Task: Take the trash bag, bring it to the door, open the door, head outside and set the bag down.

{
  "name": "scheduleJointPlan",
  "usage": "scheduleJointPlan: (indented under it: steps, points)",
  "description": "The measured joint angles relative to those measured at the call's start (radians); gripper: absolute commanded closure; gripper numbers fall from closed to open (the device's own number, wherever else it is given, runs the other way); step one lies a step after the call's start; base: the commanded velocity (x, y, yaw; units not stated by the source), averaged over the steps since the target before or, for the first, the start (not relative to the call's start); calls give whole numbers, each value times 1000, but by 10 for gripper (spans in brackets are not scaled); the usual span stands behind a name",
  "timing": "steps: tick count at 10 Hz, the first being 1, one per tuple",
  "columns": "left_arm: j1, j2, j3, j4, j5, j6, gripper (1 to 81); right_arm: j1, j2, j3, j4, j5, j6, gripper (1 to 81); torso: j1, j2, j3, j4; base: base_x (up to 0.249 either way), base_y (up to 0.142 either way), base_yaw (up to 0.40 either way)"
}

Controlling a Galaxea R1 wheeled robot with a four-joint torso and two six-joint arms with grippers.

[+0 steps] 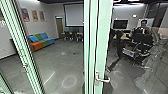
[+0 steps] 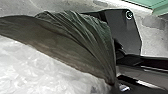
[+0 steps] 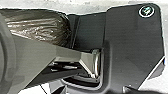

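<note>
Left wrist view, trash bag (image 2: 77, 47), bunched in left end effector (image 2: 117, 86)

Left claw (image 2: 115, 85) clamped, near robot's plate (image 2: 125, 32).

Dark trash bag (image 2: 75, 41), pleats gathered to one point; green-framed door (image 1: 103, 45), silver lever handle (image 1: 103, 80).

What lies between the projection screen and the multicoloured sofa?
In the head view, a brown door lies between the projection screen and the multicoloured sofa.
</note>
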Motion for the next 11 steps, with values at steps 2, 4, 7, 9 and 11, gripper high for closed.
scheduleJointPlan:
  steps: [2,4,7,9,11]
  points:
    - [1,0,0,0,-1,0,811,3,0,0,0,4,0,10,-1,0,0,0,101,0,0]
    - [-3,0,0,-1,-3,0,811,8,-1,0,0,6,0,10,1,0,0,0,31,0,0]
    - [3,-3,1,-1,-1,0,811,-2,-52,50,1,13,0,10,0,0,0,0,0,0,0]
    - [2,-3,2,-1,-1,0,811,-8,-107,139,1,28,1,10,0,0,0,0,0,0,0]
    - [2,-3,2,-1,0,0,811,-8,-183,306,2,49,1,10,0,0,0,0,0,0,0]
